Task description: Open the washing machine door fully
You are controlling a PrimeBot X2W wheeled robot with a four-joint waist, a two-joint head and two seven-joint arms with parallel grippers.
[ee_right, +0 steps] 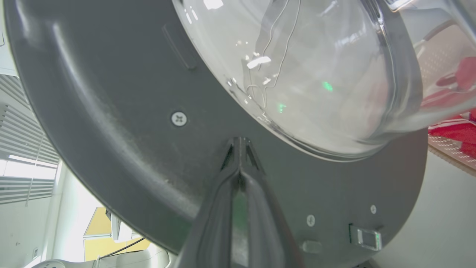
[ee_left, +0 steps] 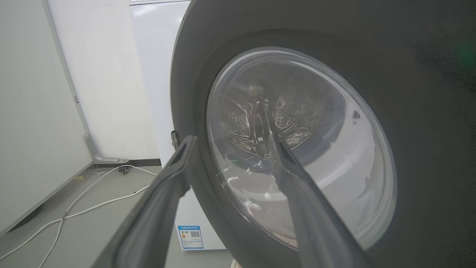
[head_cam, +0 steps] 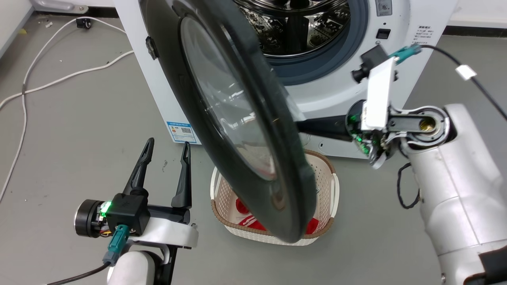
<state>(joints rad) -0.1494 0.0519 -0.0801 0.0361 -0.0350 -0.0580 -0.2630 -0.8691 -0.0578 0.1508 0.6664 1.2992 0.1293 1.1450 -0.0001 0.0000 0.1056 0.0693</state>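
The washing machine door (head_cam: 237,118), ajar, is met on its inner face by the right gripper (ee_right: 240,145), fingers pinched together empty; the left gripper (head_cam: 168,143) is held splayed outside.

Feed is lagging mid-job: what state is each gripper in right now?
Left gripper: open, holding nothing.
Right gripper: closed, gripping nothing, tips against the inner face of the washing machine door.
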